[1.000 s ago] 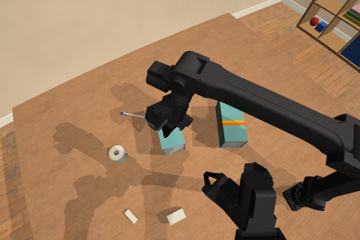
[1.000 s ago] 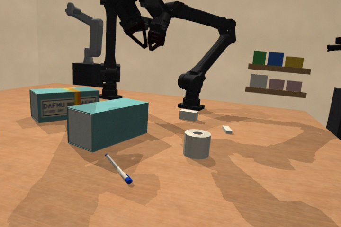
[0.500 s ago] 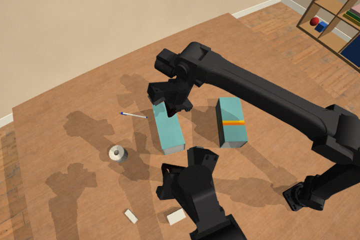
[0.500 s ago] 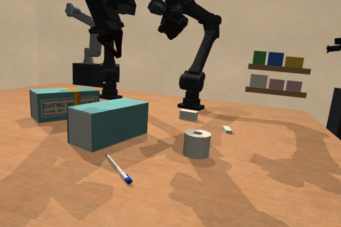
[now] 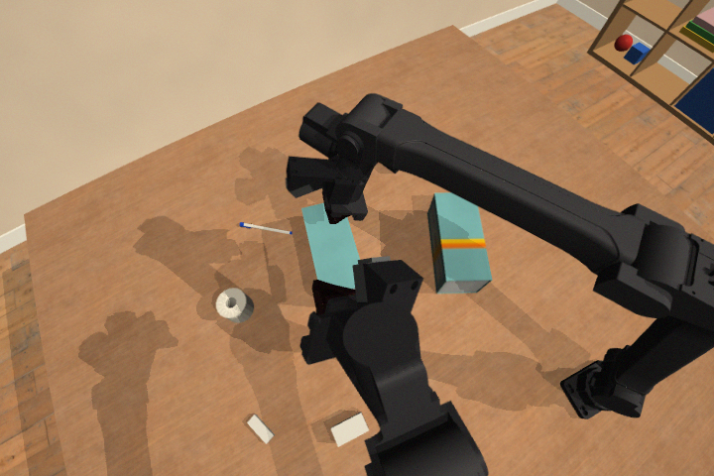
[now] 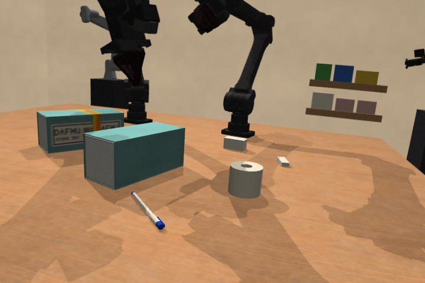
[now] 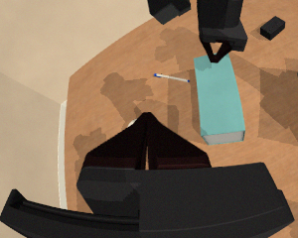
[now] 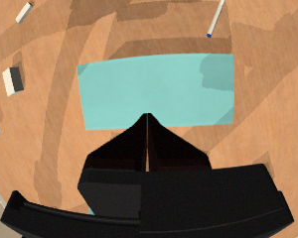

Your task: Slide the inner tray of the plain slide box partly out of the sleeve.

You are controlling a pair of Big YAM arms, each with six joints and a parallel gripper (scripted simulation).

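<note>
The plain teal slide box (image 5: 329, 247) lies mid-table; it also shows in the exterior view (image 6: 134, 153), the left wrist view (image 7: 219, 99) and the right wrist view (image 8: 156, 93). Its grey tray end (image 6: 99, 160) sits flush with the sleeve. The banded box (image 5: 459, 244) lies beside it, apart. My right gripper (image 5: 341, 215) (image 6: 133, 81) is shut and empty, pointing down well above the plain box's far end. My left gripper (image 5: 321, 292) (image 6: 199, 19) is shut and empty, high above the near end.
A blue-capped pen (image 5: 265, 228) lies beside the plain box. A grey roll (image 5: 233, 304), a white block (image 5: 349, 429) and a small white piece (image 5: 260, 427) lie on the left arm's side. A black block (image 7: 272, 27) sits farther back.
</note>
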